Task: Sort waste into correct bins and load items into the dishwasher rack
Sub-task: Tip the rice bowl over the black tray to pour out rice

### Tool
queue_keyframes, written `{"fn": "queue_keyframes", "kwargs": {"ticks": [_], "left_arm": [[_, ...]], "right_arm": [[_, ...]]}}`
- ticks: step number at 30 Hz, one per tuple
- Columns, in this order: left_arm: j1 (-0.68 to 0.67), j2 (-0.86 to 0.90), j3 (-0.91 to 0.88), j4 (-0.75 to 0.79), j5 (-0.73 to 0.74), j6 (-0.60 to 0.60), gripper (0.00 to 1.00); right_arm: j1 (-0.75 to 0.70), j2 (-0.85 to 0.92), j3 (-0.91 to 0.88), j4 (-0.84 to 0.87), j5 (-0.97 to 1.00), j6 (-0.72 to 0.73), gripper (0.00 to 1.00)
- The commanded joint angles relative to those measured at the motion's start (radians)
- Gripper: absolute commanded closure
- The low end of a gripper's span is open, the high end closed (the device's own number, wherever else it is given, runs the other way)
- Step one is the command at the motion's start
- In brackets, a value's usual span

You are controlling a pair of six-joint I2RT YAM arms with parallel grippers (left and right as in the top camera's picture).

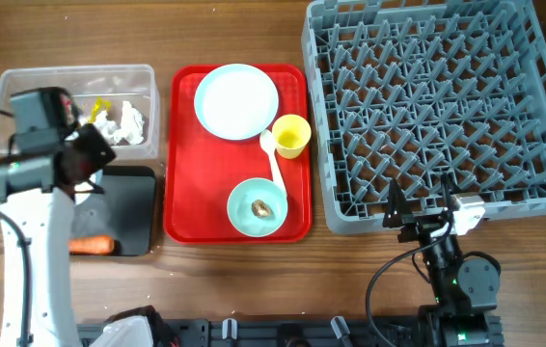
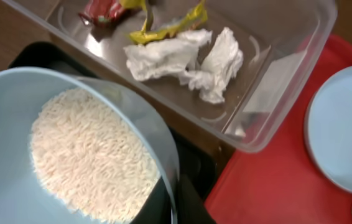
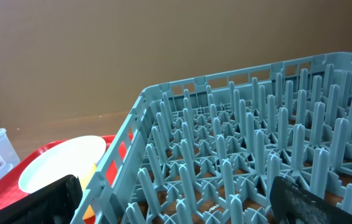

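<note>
My left gripper is shut on the rim of a pale-blue bowl full of white rice, held over the black bin. An orange carrot lies in that bin. The clear bin holds crumpled white tissue and red and yellow wrappers. On the red tray are the plate, the yellow cup, the white spoon and a second bowl with a brown lump. My right gripper is open and empty at the grey rack's front edge.
In the overhead view my left arm covers the held bowl and part of the black bin. The right arm's base and cables sit in front of the rack. Bare wood table lies along the front.
</note>
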Motion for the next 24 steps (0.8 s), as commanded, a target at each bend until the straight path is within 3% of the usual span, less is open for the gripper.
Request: {"fn": "queue_keyframes", "kwargs": {"ticks": [1, 6, 15, 19, 24], "left_arm": [[0.116, -0.013, -0.006, 0.043, 0.235, 0.07, 0.96], [0.225, -0.013, -0.041, 0.103, 0.377, 0.073, 0.96], [0.262, -0.013, -0.286, 0.346, 0.387, 0.069, 0.96], [0.262, -0.013, -0.33, 0.348, 0.388, 0.071, 0.96], [0.286, -0.013, -0.33, 0.349, 0.693, 0.148, 0.96]], "right_arm": [[0.004, -0.002, -0.001, 0.005, 0.011, 0.006, 0.0], [0.004, -0.002, -0.001, 0.005, 0.011, 0.007, 0.0], [0.004, -0.002, -0.001, 0.005, 0.011, 0.007, 0.0], [0.004, -0.002, -0.001, 0.005, 0.011, 0.006, 0.0], [0.004, -0.002, -0.001, 0.005, 0.011, 0.006, 0.0]]}}
